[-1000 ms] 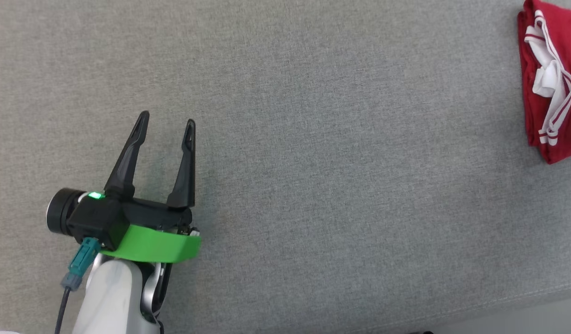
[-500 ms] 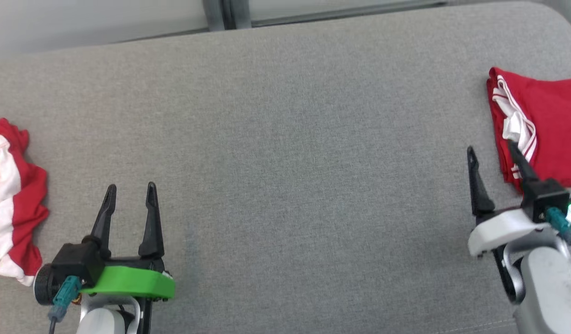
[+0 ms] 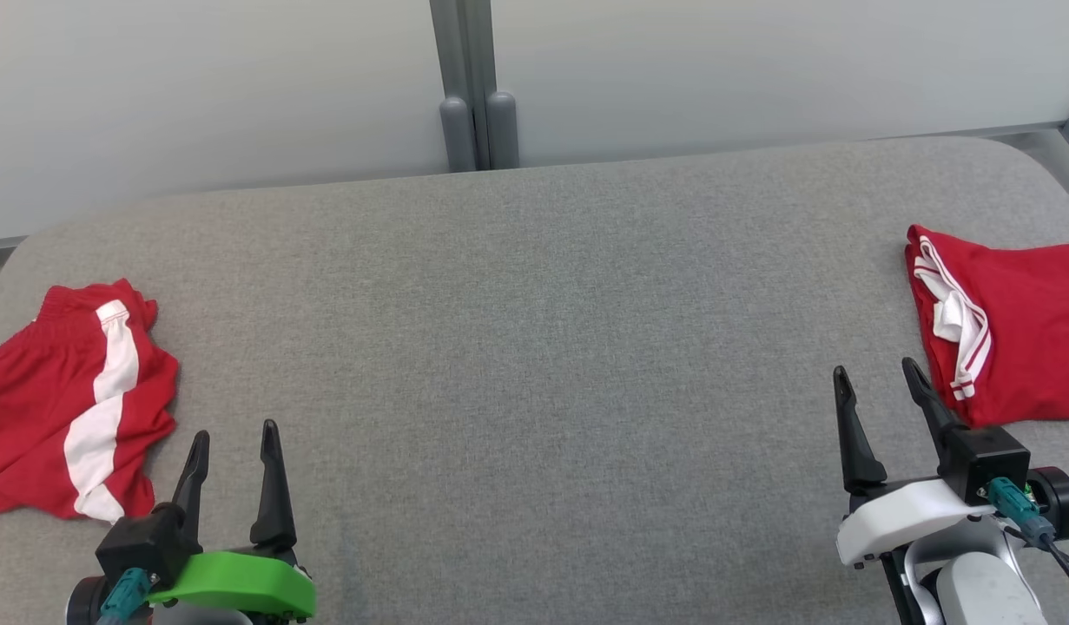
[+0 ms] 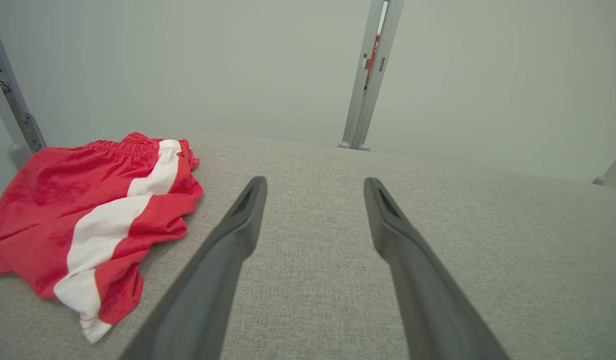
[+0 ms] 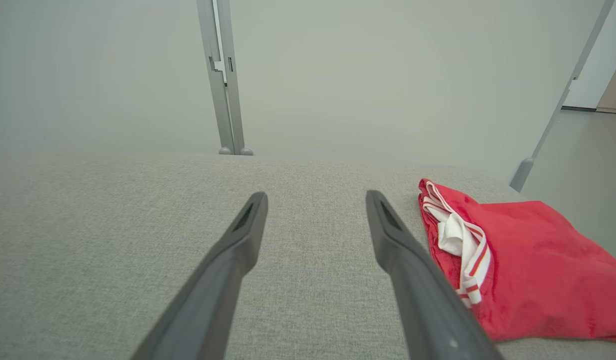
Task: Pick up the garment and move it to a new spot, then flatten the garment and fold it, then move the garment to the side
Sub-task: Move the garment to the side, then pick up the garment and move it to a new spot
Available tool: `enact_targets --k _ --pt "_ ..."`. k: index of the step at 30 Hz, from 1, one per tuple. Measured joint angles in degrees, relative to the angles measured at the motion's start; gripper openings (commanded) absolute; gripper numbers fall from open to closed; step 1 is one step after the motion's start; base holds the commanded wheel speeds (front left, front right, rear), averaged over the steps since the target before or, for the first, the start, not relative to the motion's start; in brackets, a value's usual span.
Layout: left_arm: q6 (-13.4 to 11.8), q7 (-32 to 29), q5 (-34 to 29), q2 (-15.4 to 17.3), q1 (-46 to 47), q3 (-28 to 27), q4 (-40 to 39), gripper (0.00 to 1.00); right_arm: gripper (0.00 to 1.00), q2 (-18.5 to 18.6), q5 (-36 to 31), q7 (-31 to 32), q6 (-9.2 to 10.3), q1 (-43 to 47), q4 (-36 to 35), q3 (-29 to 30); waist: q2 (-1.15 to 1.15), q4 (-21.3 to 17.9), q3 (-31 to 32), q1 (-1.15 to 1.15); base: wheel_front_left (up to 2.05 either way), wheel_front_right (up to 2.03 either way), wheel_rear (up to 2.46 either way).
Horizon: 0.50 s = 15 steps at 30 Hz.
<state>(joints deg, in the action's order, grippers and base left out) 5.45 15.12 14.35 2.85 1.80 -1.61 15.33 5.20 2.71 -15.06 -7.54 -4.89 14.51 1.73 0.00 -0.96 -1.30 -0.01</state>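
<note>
L fingers, R fingers spread, empty — shorts crumpled L, garment folded R.

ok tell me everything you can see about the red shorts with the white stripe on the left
The red shorts look like thin, soft sports fabric, with a gathered elastic waistband at the far end and one broad white stripe down the side. They lie rumpled, not flattened, at the left end of the grey padded surface. Only that surface touches them; the open left gripper stands beside them, apart.
</note>
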Motion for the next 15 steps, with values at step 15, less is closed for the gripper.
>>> enact_targets --k 15 --pt "-0.5 0.0 0.6 0.0 -0.1 0.1 1.0 1.0 1.0 -2.1 0.0 0.0 0.0 2.1 -1.6 2.4 0.0 0.8 1.1 0.0 0.0 0.0 0.0"
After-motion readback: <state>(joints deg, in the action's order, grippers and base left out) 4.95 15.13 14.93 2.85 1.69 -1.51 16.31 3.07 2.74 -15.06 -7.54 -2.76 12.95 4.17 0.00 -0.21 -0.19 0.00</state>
